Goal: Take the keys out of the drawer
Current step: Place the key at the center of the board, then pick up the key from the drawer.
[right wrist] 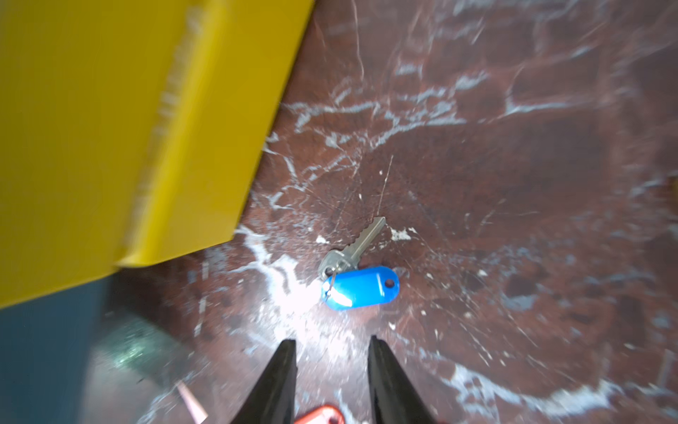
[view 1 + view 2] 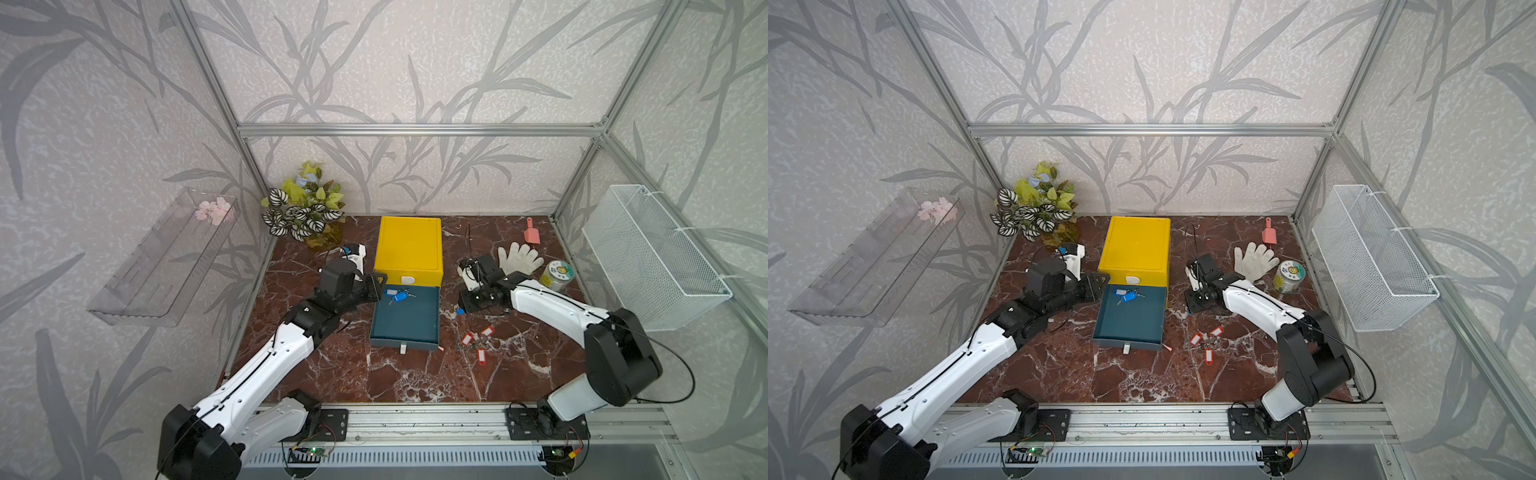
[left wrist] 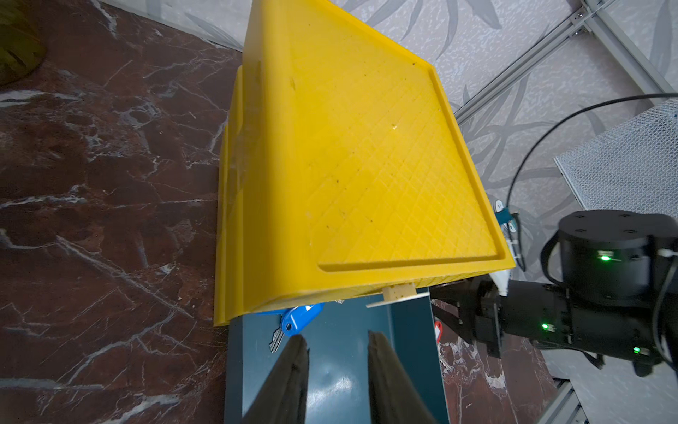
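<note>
Blue-tagged silver keys (image 2: 400, 294) lie at frame centre in a top view, at the back of the dark teal drawer (image 2: 405, 328), 1 blade pointing right. Your left gripper (image 3: 337, 336) hangs just beside them, parted, empty. Your right gripper (image 1: 332, 339), likewise parted, faces 1 blue-tagged key (image 1: 361, 286) on the marble table (image 2: 374, 374).

marble table (image 2: 332, 374) | yellow cabinet (image 2: 408, 245), red-tagged keys (image 2: 476, 341), blue-tagged key (image 1: 359, 288), glove (image 2: 519, 257), jar (image 2: 557, 277), scoop (image 2: 531, 235), plant (image 2: 303, 212)

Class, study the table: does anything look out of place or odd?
Yes. One blue-tagged key lies alone on the table, apart from the blue bunch in the drawer and the scattered red-tagged keys.
</note>
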Tool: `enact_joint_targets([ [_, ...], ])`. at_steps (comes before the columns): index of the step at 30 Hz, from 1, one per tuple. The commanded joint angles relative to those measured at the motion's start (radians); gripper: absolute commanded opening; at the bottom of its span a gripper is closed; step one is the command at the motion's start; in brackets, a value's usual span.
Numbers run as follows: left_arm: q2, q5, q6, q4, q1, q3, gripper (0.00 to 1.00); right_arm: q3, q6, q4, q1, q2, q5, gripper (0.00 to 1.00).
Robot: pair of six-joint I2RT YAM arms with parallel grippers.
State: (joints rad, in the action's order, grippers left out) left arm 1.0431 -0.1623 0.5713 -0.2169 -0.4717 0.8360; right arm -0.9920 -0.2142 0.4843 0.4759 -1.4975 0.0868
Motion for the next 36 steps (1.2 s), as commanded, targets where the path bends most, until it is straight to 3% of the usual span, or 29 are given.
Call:
enact_joint_targets([
  [1,-0.032,0.01,-0.028,-0.004,0.026,0.006,0.31,-0.023,-0.024,0.06,0.0,0.119,0.011,0.36],
  [6,-0.066,0.004,-0.01,-0.019,0.091,-0.003,0.31,-0.018,-0.1,0.059,0.054,0.276,0.048,0.35],
  [14,-0.086,-0.097,0.085,0.047,0.223,-0.107,0.31,-0.025,-0.183,0.004,0.393,0.383,-0.216,0.35],
  [17,-0.066,-0.132,0.133,0.116,0.235,-0.149,0.31,-0.04,-0.19,-0.035,0.489,0.327,-0.272,0.35],
  [23,-0.022,-0.204,0.172,0.177,0.254,-0.183,0.31,-0.077,-0.188,-0.128,0.585,0.149,-0.293,0.36],
  [36,-0.037,-0.235,0.081,0.089,0.271,-0.14,0.31,-0.197,-0.018,-0.247,0.604,-0.124,-0.395,0.4],
])
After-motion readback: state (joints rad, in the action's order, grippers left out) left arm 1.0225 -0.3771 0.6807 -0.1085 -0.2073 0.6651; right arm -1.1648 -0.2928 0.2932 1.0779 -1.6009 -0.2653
